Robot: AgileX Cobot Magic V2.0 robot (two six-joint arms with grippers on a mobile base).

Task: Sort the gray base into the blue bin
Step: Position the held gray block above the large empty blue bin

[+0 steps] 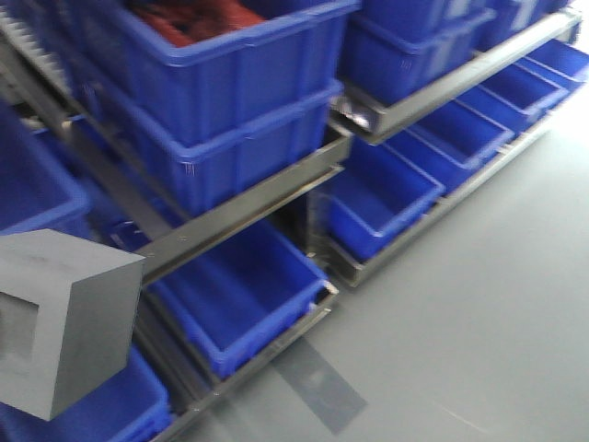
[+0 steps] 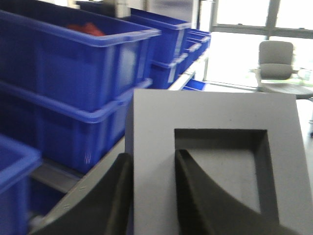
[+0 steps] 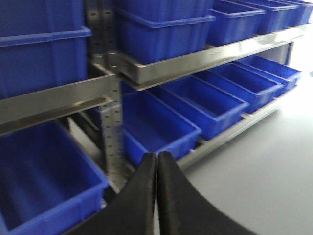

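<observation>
L jaws clamped on the gray base [image 2: 215,117]: one dark finger [image 2: 115,196] lies on the block's outer side face and the other sits inside the square recess, so the wall betw. them is pinched. The recess face is turned toward the wrist cam, and the block fills most of the view ahead of the jaws. In the front view the gray base [image 1: 64,322] hangs in the air at low left, recess on its left-hand face, in front of the metal rack [image 1: 248,207] and not in any container. Up and left of the L jaws stands a deep blue bin [image 2: 73,63] w/ red-orange stuff [image 2: 88,29] inside, stacked on a second deep bin [image 2: 68,132]. The base is beside this stack, but blur makes the gap hard to judge. More bins [image 2: 171,44] run on beyond the jaws, w/ a bright window [image 2: 244,12] and a pale chair [image 2: 276,61] far right of them. R jaws fully closed, fingers [image 3: 139,196] pressed together w/ nothing betw. them, held above the gray floor [image 3: 264,171]. Ahead of the R jaws are a perforated upright [image 3: 111,127], a shelf rail [image 3: 205,56] higher up, and low bins [image 3: 161,122] on the bottom level.
</observation>
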